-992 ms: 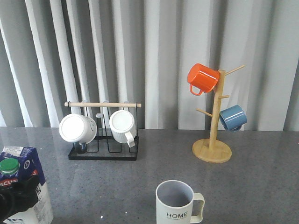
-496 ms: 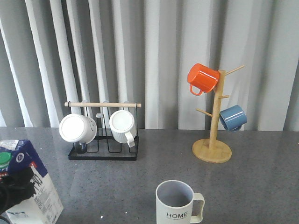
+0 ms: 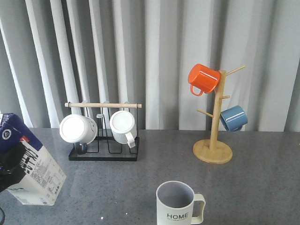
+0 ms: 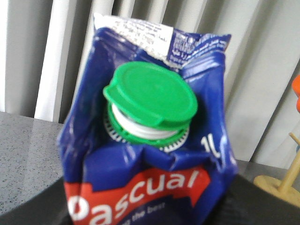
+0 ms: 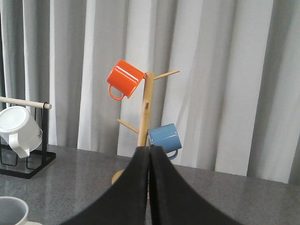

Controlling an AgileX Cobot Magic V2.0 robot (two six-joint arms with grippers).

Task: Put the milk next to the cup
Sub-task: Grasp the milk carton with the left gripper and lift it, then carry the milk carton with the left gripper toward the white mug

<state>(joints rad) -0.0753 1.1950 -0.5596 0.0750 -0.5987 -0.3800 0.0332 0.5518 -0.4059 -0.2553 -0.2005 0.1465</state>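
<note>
Front view, milk [image 3: 28,164] tilted above the counter [image 3: 140,183] at its left edge, grasped by the left end effector [image 3: 8,166], cup [image 3: 177,202] upright near the front edge, well apart; left wrist view, green cap [image 4: 150,101] close up; right wrist view, right end effector [image 5: 149,154] clenched on nothing.

milk [image 3: 29,166] tilted at far left, cup [image 3: 177,202] front centre, well apart
</note>
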